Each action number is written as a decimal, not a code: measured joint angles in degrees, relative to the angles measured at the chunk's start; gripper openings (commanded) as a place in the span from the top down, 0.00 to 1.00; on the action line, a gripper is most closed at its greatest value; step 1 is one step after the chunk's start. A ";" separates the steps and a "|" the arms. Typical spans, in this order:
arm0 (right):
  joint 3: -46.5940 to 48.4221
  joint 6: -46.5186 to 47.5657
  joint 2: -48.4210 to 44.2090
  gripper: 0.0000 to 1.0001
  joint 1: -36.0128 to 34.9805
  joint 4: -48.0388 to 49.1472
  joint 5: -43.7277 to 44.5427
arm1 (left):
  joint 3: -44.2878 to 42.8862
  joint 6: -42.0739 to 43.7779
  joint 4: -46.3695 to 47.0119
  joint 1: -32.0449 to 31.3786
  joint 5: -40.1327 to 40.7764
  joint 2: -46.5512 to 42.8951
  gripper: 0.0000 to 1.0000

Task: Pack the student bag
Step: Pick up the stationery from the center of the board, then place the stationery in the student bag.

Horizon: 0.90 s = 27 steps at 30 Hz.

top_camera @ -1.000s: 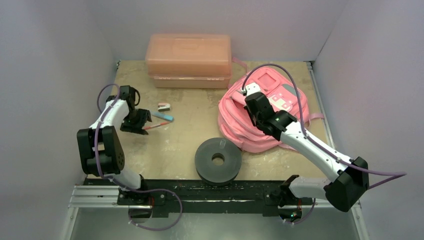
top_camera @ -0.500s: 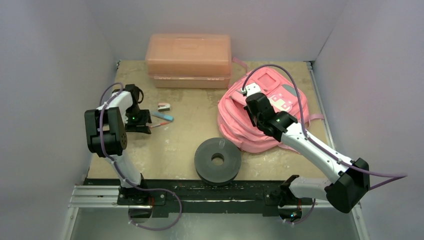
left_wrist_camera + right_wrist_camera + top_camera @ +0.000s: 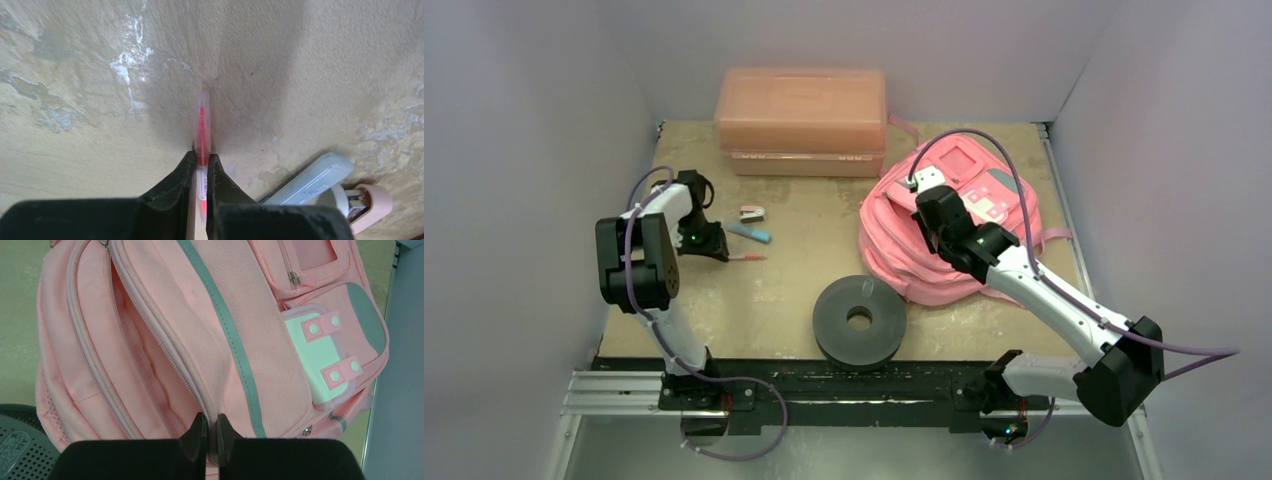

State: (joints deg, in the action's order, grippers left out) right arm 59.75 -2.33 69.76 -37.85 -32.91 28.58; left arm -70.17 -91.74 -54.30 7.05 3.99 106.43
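Left wrist view: left gripper [image 3: 201, 159] pinched on the red pen [image 3: 202, 125], which lies flat on the table [image 3: 75, 100]. Right gripper [image 3: 211, 424] is pressed together on a zipper edge of the student bag [image 3: 150, 340] (bag lies flat at the table's right side, main compartment gaping). Step in hand, as I read it: picking up the pen for packing. The next move likely calls for lifting it clear, carrying it rightward past the grey disc [image 3: 860, 320], and releasing it into the held-open slot.

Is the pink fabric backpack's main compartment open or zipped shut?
Open: on the pink fabric backpack, zipper edges lie parted, lining visible between; the right gripper pinches one edge.
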 measured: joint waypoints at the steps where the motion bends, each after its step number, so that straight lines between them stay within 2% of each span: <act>1: 0.00 -0.02 0.00 1.00 0.00 -0.09 -0.26 | 0.35 1.14 0.04 0.00 0.00 -0.57 1.00; 5: 0.15 -0.09 0.00 1.00 0.02 -0.46 -1.33 | 3.30 7.67 1.53 -0.13 -0.28 -5.35 1.00; 9: 0.52 -0.31 0.00 1.00 0.04 -0.55 -1.81 | 9.86 16.61 6.10 -0.98 -2.84 -17.49 1.00; 14: 1.49 -1.51 0.00 1.00 0.07 -1.03 -3.78 | 20.39 24.76 20.04 -2.51 -15.85 -36.44 1.00; 17: 1.64 -2.86 0.04 1.00 0.04 -1.03 -5.07 | 24.81 25.38 31.82 -8.09 -24.63 -42.25 1.00; 21: 1.77 -5.18 0.09 1.00 0.07 -0.90 -6.14 | 25.42 23.85 49.42 -22.69 -34.34 -39.76 1.00; 25: 1.77 -6.84 -0.09 1.00 0.07 -0.63 -7.32 | 21.31 22.25 59.25 -36.09 -39.58 -30.95 1.00; 27: 1.77 -7.28 -0.09 1.00 0.04 -0.61 -7.58 | 19.17 20.76 63.19 -40.41 -41.09 -26.56 1.00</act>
State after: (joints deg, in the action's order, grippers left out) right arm 61.52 -9.61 69.67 -37.80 -33.52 20.99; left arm -51.00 -70.98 8.88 -33.36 -37.10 79.88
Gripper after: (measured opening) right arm 0.041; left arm 0.052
